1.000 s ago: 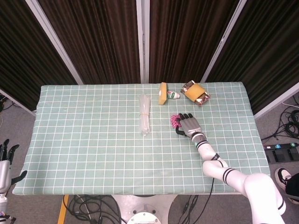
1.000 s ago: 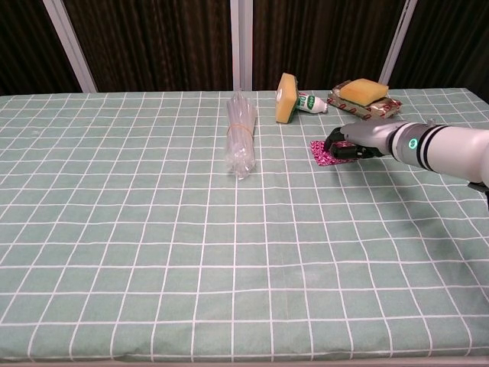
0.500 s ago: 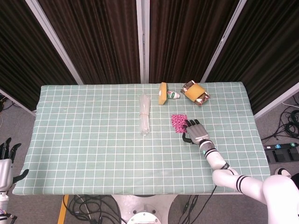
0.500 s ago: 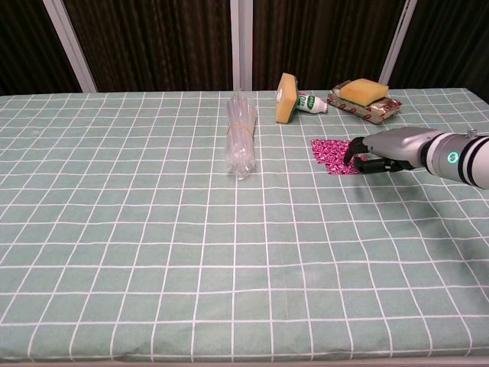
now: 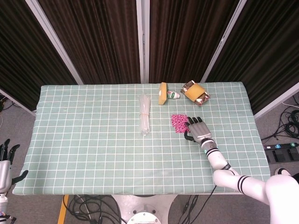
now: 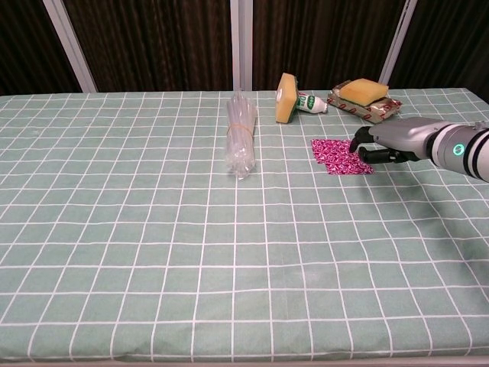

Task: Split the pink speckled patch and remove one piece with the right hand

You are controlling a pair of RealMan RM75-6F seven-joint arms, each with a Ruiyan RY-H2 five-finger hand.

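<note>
Pink speckled patch (image 5: 178, 122) (image 6: 340, 156): lies flat on the green checked tablecloth (image 5: 93, 149) (image 6: 153, 252), right of centre, toward the far side. It appears as two overlapping pieces, with a stepped outline.

Right hand (image 5: 198, 130) (image 6: 386, 142): low over the cloth at the patch's right edge, palm down. Fingers (image 6: 359, 139) are slightly spread and curved, their tips at or just beside the patch edge; contact cannot be judged. It holds nothing.

Left hand (image 5: 5, 158): seen only in the head view, left of the table's near left corner, well apart from everything; fingers apart, holding nothing.

Clear plastic bundle (image 5: 145, 114) (image 6: 241, 141): lies lengthwise left of the patch, near the table's centre.

Yellow sponge (image 5: 162, 94) (image 6: 286, 98): stands on edge at the far side, a small white tube (image 5: 174, 95) (image 6: 312, 102) just beside it on the right.

Packet with a yellow sponge on top (image 5: 195, 92) (image 6: 365, 98): far right, beyond the patch.
</note>
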